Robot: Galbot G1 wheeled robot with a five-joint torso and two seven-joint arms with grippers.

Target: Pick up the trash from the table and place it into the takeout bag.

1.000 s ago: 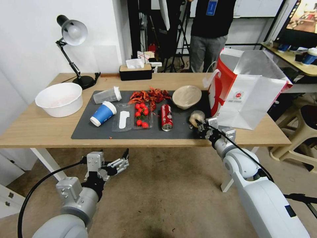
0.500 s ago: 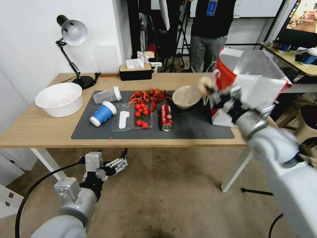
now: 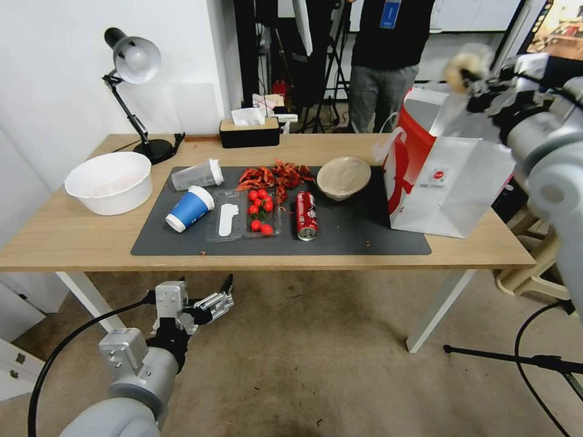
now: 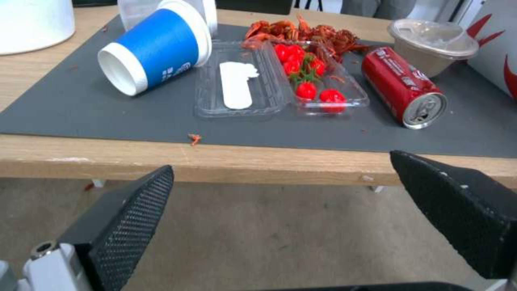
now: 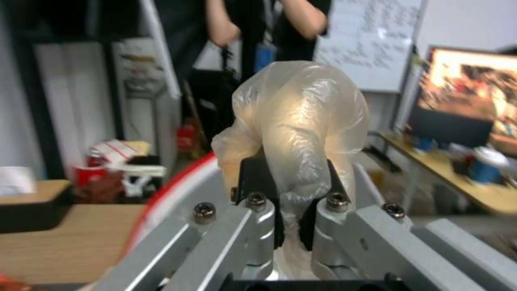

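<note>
Holding the plastic-wrapped wad [image 5: 299, 133] pinched tight in my right claw [image 3: 470, 82], I hover above the open top of the takeout bag [image 3: 446, 182] standing on the table [image 3: 61, 237]; my left claw [image 3: 215, 300] hangs wide below the table edge.

Glossy crinkled plastic wad [image 5: 301, 121], matt grey mat [image 3: 352, 233], light-wood table [image 3: 67, 237]
</note>
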